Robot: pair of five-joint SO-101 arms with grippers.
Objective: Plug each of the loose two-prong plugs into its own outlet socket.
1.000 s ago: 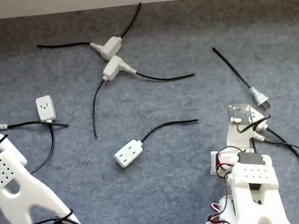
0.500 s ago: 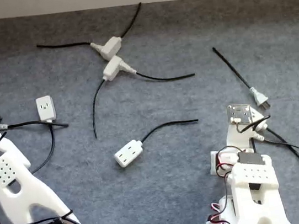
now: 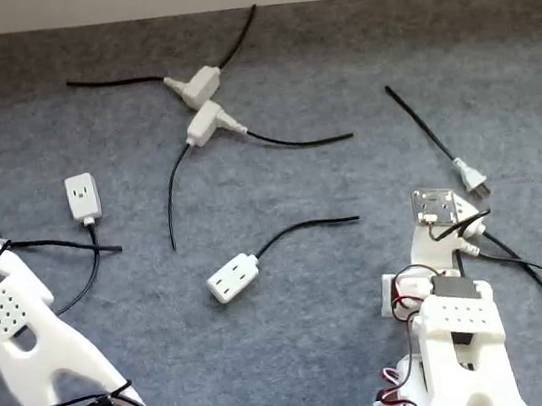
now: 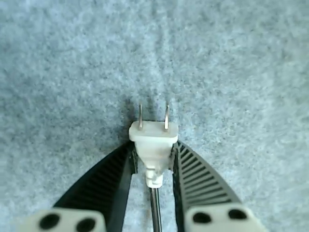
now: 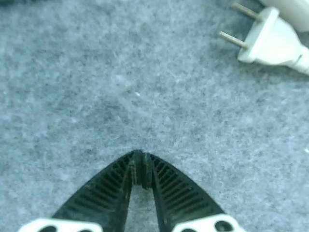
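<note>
Gripping: left claw (image 4: pixel 153 152) squeezes the white plug (image 4: pixel 153 137), prongs pointing away from it.
Right claw (image 5: pixel 142 166): pressed together, nothing inside; second plug (image 5: pixel 270 36) lies beyond its tips.

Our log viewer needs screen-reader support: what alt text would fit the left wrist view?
The left gripper grips a white two-prong plug by its body, prongs pointing away from the camera, above grey carpet. Its dark cord runs back between the fingers.

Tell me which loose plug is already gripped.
The plug clamped in the left gripper, prongs pointing out past its jaws. The other loose plug lies free on the carpet near the shut right gripper.
</note>
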